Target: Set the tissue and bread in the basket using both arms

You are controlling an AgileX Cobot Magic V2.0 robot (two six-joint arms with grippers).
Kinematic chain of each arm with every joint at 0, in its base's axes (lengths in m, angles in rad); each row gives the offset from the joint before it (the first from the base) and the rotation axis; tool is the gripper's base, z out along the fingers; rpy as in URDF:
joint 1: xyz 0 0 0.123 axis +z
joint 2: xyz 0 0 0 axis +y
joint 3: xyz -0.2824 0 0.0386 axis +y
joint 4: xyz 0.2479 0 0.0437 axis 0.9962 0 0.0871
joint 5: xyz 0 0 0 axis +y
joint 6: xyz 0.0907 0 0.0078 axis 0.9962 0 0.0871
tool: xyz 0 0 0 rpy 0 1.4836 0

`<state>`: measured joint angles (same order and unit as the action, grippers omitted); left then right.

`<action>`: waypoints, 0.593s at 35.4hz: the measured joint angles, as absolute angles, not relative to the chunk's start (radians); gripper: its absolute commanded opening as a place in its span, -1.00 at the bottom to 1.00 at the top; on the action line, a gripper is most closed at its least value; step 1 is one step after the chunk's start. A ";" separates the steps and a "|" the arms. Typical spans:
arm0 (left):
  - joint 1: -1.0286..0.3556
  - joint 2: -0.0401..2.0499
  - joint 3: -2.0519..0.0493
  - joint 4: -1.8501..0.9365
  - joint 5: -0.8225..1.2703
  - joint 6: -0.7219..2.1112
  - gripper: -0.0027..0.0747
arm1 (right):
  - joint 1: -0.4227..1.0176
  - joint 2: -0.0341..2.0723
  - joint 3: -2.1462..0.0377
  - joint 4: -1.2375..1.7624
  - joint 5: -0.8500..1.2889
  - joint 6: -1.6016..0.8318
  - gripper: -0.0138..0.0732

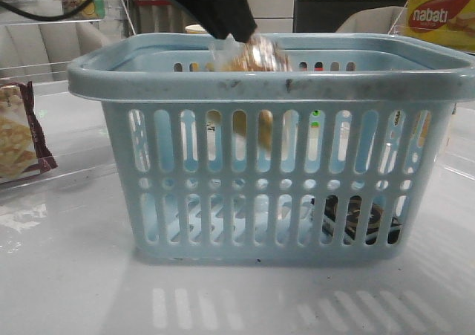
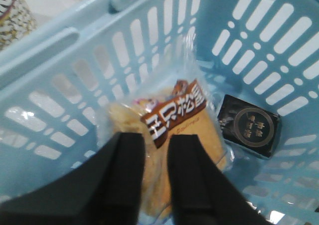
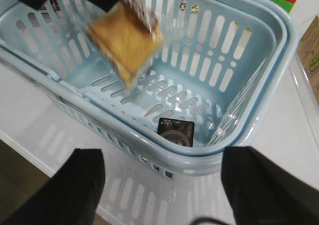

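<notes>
The pale blue basket point(image 1: 282, 82) stands in the middle of the table. My left gripper point(image 1: 239, 32) is above its open top, shut on the bread point(image 1: 256, 56), golden in a clear bag with a brown label band. The bread hangs down inside the basket, off the floor. In the left wrist view the bag point(image 2: 172, 120) sits between my fingers point(image 2: 124, 170). The tissue point(image 1: 356, 218), a small black pack, lies flat on the basket floor in the right near corner point(image 2: 249, 126) point(image 3: 176, 133). My right gripper point(image 3: 159, 182) is wide open and empty, outside the basket's rim point(image 3: 199, 157).
A maroon-edged cracker packet point(image 1: 18, 134) lies on the table left of the basket. A yellow nabati box point(image 1: 441, 15) stands at the back right. The bread also shows blurred in the right wrist view point(image 3: 124, 40).
</notes>
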<state>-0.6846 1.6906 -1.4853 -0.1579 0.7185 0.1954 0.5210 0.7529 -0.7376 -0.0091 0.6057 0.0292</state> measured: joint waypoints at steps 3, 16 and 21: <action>-0.688 1.693 -1.485 -0.162 0.719 0.195 0.50 | 0.521 0.753 -0.738 -0.009 0.606 0.029 0.68; -0.693 1.436 -1.421 -0.164 0.745 0.206 0.19 | 0.521 0.753 -0.738 -0.009 0.606 0.029 0.68; -0.693 1.275 -1.305 -0.164 0.747 0.206 0.19 | 0.521 0.753 -0.738 -0.009 0.606 0.029 0.68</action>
<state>-0.6928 1.2747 -1.3054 -0.1638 0.7472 0.2059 0.5210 0.7529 -0.7376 -0.0091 0.6057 0.0292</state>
